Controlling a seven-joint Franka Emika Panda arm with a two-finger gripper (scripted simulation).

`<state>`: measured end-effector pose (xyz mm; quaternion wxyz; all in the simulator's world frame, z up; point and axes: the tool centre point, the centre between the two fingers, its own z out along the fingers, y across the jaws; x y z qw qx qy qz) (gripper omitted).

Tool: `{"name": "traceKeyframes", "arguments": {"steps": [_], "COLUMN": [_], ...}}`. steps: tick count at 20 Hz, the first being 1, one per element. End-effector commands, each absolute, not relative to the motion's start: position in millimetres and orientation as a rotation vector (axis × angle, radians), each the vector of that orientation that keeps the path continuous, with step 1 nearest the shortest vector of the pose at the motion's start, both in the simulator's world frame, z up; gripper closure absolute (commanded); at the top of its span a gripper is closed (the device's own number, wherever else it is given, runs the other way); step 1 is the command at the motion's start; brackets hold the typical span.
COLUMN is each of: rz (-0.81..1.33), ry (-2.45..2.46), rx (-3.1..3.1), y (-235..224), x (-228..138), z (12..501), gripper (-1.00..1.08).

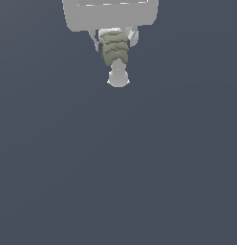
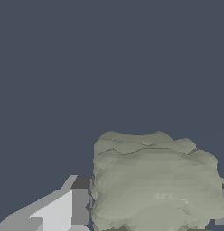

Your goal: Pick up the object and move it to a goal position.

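Small olive-green lumpy block w/ horizontal ridges, matte (image 1: 114, 48), sits at top centre of exterior view, pinched in white claw (image 1: 114, 45) just under the wide white arm housing (image 1: 111, 14). White finger (image 1: 134, 37) visible hard against block on exterior view's right; dark pad edge on the other side, also touching. Claw clenched on the block. A pale rounded white piece (image 1: 118, 76) pokes out right below the block; can't tell if finger tip or sth else.

Wrist view: same block (image 2: 154, 180) fills lower right of frame, close up, ridges clear; white finger w/ grey pad (image 2: 64, 210) pressed to its side at lower left of frame. Sliver of another finger at far right edge.

Plain dark blue-grey table (image 1: 118, 167) everywhere else. No shadow or contact line to read, so can't tell for sure if block is lifted clear.

Step in hand, by judgement: pick done, carry phase. No goal marker seen in either view. Next move prob. calls for steady travel to goal, grip kept firm, no jerks; lumpy surface could let block twist betw. pads.
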<state>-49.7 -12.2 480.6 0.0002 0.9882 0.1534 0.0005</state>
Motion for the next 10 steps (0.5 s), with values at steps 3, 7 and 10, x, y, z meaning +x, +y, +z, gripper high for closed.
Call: {"name": "traceKeyframes", "arguments": {"steps": [3,7,10], "rz": [0.000,0.000,0.000], "ry": [0.482,0.482,0.482], "rx": [3.104,3.104,3.104], "y": [-10,-9,-8], "x": [-48,-48,-47], "z": [497,504,505], "gripper": [1.08,1.08,1.08]}}
